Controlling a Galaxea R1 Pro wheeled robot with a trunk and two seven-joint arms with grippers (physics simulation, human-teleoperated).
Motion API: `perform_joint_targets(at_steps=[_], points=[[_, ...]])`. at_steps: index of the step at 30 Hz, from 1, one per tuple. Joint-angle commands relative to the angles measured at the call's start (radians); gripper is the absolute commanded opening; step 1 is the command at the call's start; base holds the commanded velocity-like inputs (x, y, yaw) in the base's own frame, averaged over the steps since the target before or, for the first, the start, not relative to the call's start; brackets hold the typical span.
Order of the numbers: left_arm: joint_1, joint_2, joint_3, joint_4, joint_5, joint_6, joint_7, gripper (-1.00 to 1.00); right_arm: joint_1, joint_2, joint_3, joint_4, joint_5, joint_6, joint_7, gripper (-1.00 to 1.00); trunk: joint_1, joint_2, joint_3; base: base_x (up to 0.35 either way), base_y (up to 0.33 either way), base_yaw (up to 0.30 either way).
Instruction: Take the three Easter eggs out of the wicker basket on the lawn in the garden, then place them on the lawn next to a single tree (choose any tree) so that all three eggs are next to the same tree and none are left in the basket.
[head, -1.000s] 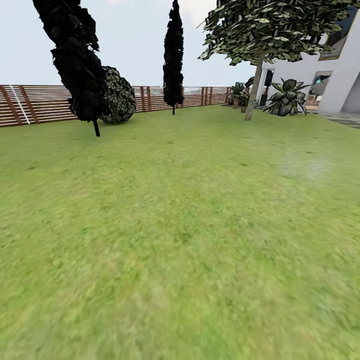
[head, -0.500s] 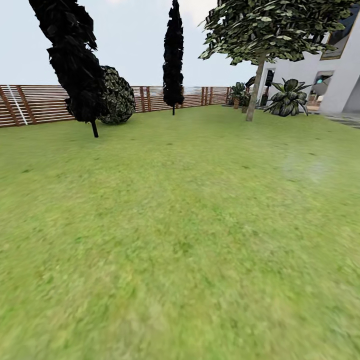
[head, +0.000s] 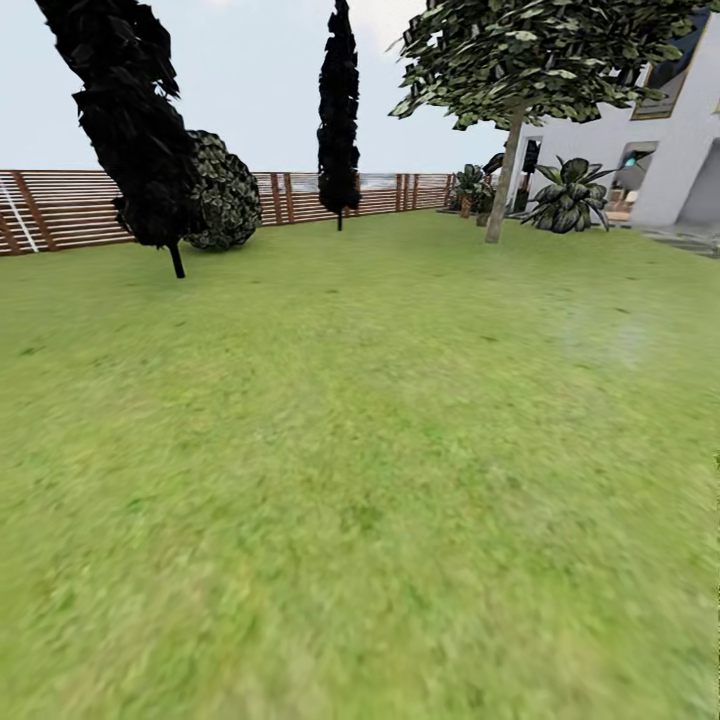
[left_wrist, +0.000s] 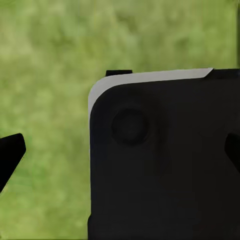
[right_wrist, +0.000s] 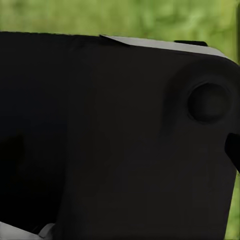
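Travel is the step in hand: lawn lies beneath both grippers, whose jaw state I cannot tell, so steer steadily, scanning for basket and eggs, the tree far ahead.

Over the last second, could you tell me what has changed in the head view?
The whole picture has slid a little leftward, so the camera has turned or the robot has moved, not the things. The near dark columnar tree, the round bush, the far columnar tree and the leafy tree stand in the same order on the lawn before the fence. Nothing was taken or let go.
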Motion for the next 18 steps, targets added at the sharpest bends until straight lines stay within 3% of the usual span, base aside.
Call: perform_joint_targets(at_steps=[1, 7, 18], points=[[0.000, 0.000, -0.001, 0.000, 0.000, -0.003, 0.001, 1.00, 0.000, 0.000, 0.007, -0.001, -0.001, -0.001, -0.001, 1.00, 0.001, 0.000, -0.001, 0.335, 0.000, -0.203], [0.000, 0.001, -0.001, 0.000, 0.000, -0.003, 0.000, 1.00, 0.000, 0.000, 0.007, -0.001, 0.000, -0.002, -0.001, 1.00, 0.001, 0.000, -0.001, 0.335, 0.000, -0.180], [0.000, 0.000, -0.001, 0.000, -0.001, -0.003, 0.001, 1.00, 0.000, 0.000, 0.007, -0.001, 0.000, -0.003, -0.001, 1.00, 0.001, 0.000, -0.001, 0.335, 0.000, -0.028]])
